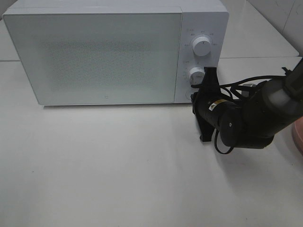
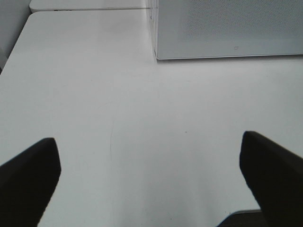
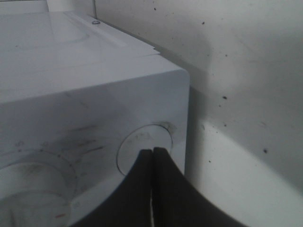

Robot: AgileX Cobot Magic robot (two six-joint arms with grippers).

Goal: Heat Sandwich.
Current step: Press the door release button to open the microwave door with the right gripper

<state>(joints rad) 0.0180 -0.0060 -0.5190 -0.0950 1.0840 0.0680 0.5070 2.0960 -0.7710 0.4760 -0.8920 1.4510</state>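
White microwave (image 1: 94, 52) shut, our right gripper (image 3: 152, 150) clenched empty against its round button (image 3: 142, 139).
We fear the tips skidding off, leaving the door unopened; our left gripper (image 2: 147, 138) hangs released; the sandwich shows in no view.

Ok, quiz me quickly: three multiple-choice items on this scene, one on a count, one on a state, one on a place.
1. Dials on the microwave: A one; B two; C four.
2. The door is: A shut; B wide open; C removed.
3. The right gripper points at: A the upper dial; B the round button; C the door.
Answers: B, two white dials stacked on the panel; A, the door lies flush with the front; B, the shut tips sit at the button in the right wrist view.
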